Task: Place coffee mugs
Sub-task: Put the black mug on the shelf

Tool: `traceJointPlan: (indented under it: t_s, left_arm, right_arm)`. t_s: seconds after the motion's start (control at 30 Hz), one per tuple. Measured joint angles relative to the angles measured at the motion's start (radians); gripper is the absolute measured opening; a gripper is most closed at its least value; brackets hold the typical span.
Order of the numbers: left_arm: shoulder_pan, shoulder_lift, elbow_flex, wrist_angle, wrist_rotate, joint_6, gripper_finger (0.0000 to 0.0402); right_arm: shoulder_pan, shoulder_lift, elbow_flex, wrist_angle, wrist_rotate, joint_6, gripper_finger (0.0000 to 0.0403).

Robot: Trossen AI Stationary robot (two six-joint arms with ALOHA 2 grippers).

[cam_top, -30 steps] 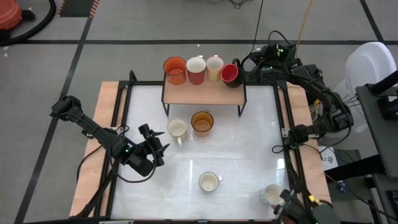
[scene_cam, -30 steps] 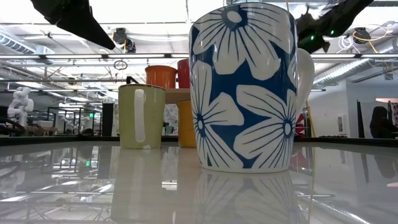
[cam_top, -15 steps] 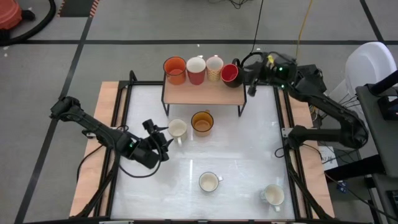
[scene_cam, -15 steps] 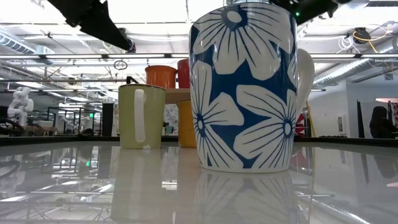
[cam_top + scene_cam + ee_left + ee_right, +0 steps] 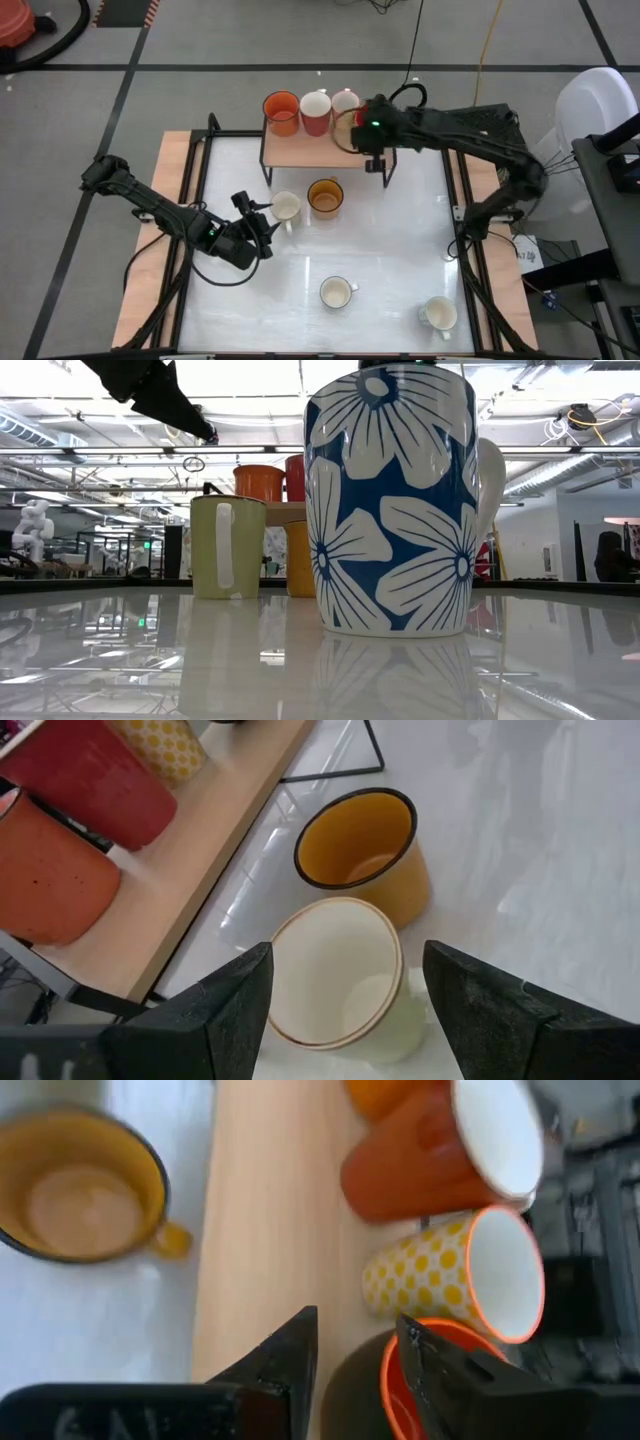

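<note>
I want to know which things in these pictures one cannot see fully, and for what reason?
- Glossy red ceramic mug: in the high view the right arm covers it; the right wrist view cuts it at the edge.
- Mugs on the wooden shelf: in the low view the big blue-and-white flowered mug hides some.
- Flower pattern: the high view looks down into the plain white mugs, so which one bears it cannot be told.

Both my arms are dark, nearly black, built of slim jointed links with black cables looped along them. The right tool [image 5: 372, 148] carries a small green light on its wrist. The left tool [image 5: 340, 1010] ends in two broad, matte black fingers [image 5: 225, 1005] with angular, faceted faces.
</note>
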Motion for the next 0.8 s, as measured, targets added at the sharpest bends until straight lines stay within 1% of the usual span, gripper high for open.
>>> traceJointPlan:
  t_s: [0.07,0.17,0.27,0.33,0.43,0.57,0.7,0.8]
  left_arm:
    - [0.0,0.0,0.0,0.0,0.003,0.0,0.0262]
    - [0.0,0.0,0.0,0.0,0.016,-0.004,0.0262]
    - [-0.005,0.0,0.0,-0.001,0.017,-0.009,0.0262]
    - [-0.011,0.0,0.0,-0.004,0.018,-0.015,0.0262]
    - [-0.017,0.0,0.0,-0.006,0.019,-0.017,0.0262]
    - [-0.018,0.0,0.0,-0.006,0.019,-0.018,0.0262]
    - [-0.018,0.0,-0.001,-0.004,0.019,-0.018,0.0262]
    - [-0.018,0.0,-0.001,0.003,0.019,-0.018,0.0262]
  right_arm:
    - [0.001,0.073,0.091,-0.088,0.034,-0.002,0.0129]
    - [0.001,0.163,0.204,-0.197,0.051,-0.006,0.0138]
    - [0.001,0.222,0.281,-0.28,0.057,-0.016,0.0149]
    - [0.0,0.239,0.312,-0.321,0.095,-0.022,0.0157]
    - [-0.008,0.243,0.329,-0.38,0.126,-0.026,0.0174]
    - [-0.046,0.245,0.329,-0.43,0.126,-0.029,0.0191]
    - [-0.081,0.245,0.329,-0.445,0.128,-0.034,0.0193]
    - [-0.095,0.245,0.329,-0.445,0.127,-0.051,0.0187]
